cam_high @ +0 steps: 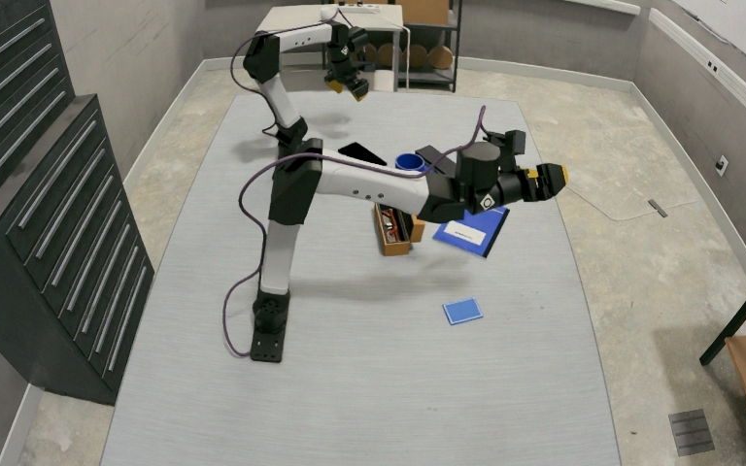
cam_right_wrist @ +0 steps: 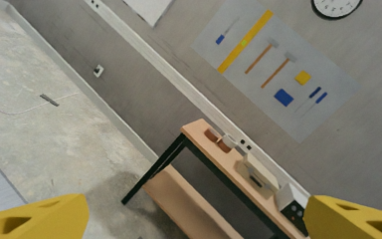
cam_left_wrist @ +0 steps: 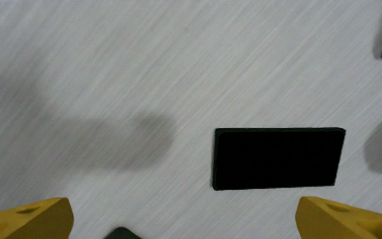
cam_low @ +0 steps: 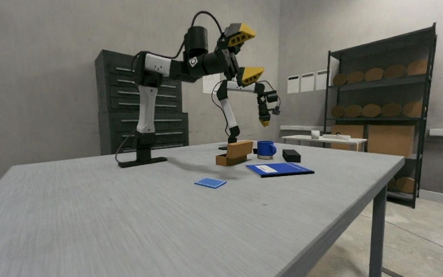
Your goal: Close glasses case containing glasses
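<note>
Your long, box-shaped, tan-brown glasses case with a dark lining (cam_high: 395, 249) (cam_low: 224, 160) rests base-down on the pale grey, fine-streaked table (cam_high: 364, 382) (cam_low: 141, 223). From above, you'll find it just toward 3 o'clock from the centre of your view, its length running roughly from 11 to 5 o'clock. The case is open: its tan-brown, box-edged lid (cam_high: 417, 229) (cam_low: 239, 148) stands raised along the 3 o'clock side of the base. Inside the base you can see the orange-red framed glasses (cam_high: 390, 224), lying lengthwise; whether they are folded, you cannot tell. Its 12 o'clock end is partly hidden from you above.
</note>
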### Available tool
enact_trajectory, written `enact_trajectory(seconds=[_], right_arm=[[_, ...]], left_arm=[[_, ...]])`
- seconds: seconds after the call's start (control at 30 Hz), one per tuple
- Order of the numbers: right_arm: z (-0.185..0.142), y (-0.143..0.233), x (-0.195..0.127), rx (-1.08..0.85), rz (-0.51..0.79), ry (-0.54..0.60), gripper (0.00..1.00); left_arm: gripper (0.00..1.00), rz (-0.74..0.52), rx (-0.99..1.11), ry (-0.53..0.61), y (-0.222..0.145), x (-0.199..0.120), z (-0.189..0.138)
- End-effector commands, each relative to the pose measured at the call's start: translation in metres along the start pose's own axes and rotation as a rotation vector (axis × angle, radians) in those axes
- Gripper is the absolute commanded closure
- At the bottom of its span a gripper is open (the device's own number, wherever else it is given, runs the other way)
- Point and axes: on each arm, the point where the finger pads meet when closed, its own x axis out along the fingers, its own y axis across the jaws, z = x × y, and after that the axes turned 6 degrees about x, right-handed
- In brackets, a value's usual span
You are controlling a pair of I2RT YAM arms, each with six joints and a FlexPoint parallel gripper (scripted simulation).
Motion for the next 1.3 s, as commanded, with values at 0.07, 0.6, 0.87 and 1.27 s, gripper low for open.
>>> enact_trajectory(seconds=[0.07, 0.6, 0.87, 1.27], right_arm=[[0.008, -0.005, -0.002, -0.005, -0.011, -0.015, 0.0], [0.003, -0.003, -0.002, 0.0, -0.008, 0.006, 0.0], [-0.018, 0.046, -0.037, 0.087, 0.094, 0.247, 0.0], [0.006, 0.169, -0.143, 0.241, 0.334, 0.657, 0.0]], left_arm=[[0.0, 0.0, 0.002, -0.012, 0.0, -0.002, 0.002], [0.0, -0.009, 0.009, -0.022, -0.002, -0.002, 0.004], [0.0, -0.103, 0.143, -0.109, -0.033, 0.0, -0.006], [0.0, -0.275, 0.456, -0.317, -0.11, 0.006, -0.056]])
